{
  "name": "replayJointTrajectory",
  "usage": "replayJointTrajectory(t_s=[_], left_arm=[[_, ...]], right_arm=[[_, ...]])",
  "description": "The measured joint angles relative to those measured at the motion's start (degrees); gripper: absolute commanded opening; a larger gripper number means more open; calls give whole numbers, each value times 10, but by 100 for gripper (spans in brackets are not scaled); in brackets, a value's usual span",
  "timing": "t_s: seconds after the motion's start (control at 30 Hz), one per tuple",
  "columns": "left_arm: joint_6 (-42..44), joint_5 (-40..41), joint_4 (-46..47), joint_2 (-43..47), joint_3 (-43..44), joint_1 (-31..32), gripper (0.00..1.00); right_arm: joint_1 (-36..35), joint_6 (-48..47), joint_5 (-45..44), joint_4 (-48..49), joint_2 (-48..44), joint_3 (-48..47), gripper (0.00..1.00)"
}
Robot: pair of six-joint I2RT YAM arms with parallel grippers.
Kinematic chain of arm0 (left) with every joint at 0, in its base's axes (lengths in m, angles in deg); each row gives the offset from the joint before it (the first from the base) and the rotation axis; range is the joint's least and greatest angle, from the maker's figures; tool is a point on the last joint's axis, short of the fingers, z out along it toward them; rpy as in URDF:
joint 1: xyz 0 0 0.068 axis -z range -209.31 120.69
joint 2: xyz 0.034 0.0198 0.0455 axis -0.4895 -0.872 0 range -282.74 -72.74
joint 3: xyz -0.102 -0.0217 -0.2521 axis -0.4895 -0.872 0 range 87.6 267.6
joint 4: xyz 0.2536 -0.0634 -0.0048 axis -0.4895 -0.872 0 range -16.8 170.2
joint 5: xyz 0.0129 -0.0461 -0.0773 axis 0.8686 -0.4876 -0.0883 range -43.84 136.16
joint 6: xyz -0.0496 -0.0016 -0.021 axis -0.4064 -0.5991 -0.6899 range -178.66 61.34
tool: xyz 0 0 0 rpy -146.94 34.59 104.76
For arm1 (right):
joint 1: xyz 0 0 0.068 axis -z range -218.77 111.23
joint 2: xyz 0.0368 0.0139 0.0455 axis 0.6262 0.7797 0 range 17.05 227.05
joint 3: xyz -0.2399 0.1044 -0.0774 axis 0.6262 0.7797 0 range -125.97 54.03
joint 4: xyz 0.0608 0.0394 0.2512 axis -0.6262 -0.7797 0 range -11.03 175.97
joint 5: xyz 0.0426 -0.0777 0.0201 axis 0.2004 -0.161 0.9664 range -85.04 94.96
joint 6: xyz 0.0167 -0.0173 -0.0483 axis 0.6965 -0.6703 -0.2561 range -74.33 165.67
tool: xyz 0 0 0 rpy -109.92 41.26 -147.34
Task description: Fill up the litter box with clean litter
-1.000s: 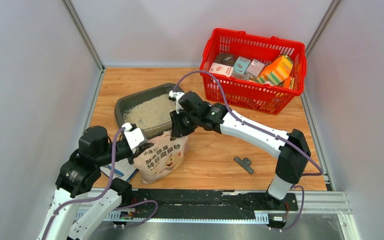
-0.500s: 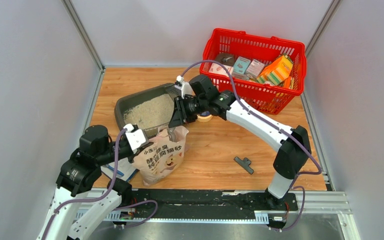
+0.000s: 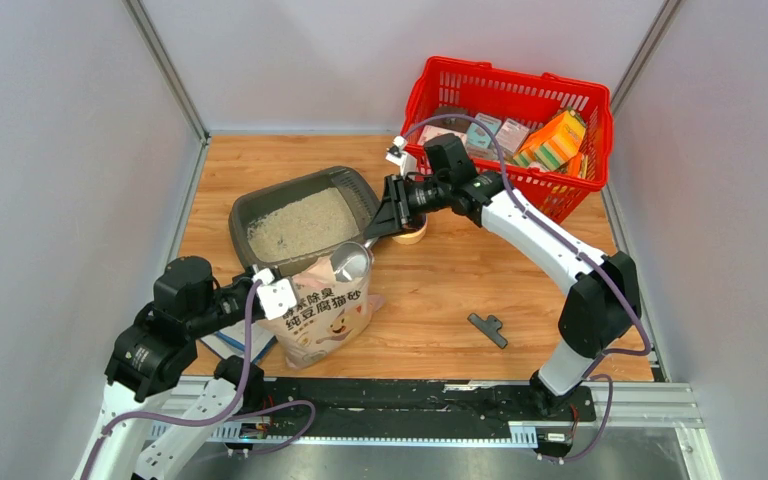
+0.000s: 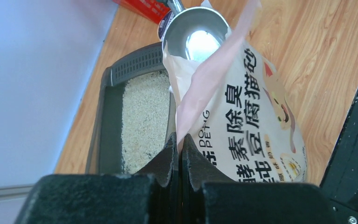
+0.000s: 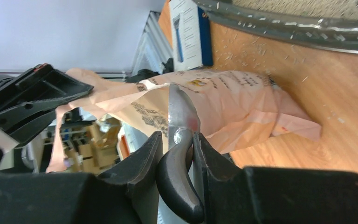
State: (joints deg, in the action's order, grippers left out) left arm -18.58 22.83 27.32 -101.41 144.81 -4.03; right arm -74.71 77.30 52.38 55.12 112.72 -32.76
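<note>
1. The litter box (image 3: 241, 215) sits left of centre in the top view, set askew on the wooden table (image 3: 440, 290). The clean litter (image 3: 300, 222) lies as a pale layer across its floor.
2. Directly below it in the frame stands the printed bag (image 3: 325, 318), mouth upward, its top overlapping the box's lower rim.
3. The silver scoop (image 3: 350, 265) has its bowl at the bag's mouth.
4. The right gripper (image 5: 177, 136), reaching in from the upper right, is clamped on the scoop's dark handle.
5. The left gripper (image 4: 179, 139), at the lower left, is pinched together on the bag's upper edge.
6. A red basket (image 3: 480, 190) of boxes fills the upper right, and a small black piece (image 3: 487, 328) lies alone at the lower right.
</note>
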Motion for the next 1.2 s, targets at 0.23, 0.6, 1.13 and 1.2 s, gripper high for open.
replayJointTrajectory(t_s=[0.23,0.6,1.13,1.2], left_arm=[[28,-13,-1,-1,0,2,0],[24,-16,-1,-8,2,1,0],[38,-5,-15,-29,15,1,0],[38,-2,-16,-29,15,1,0]], right_arm=[[32,28,63,-2,0,14,0],[64,115,91,18,0,21,0],[105,325,155,341,-21,197,0],[109,331,159,363,-21,198,0]])
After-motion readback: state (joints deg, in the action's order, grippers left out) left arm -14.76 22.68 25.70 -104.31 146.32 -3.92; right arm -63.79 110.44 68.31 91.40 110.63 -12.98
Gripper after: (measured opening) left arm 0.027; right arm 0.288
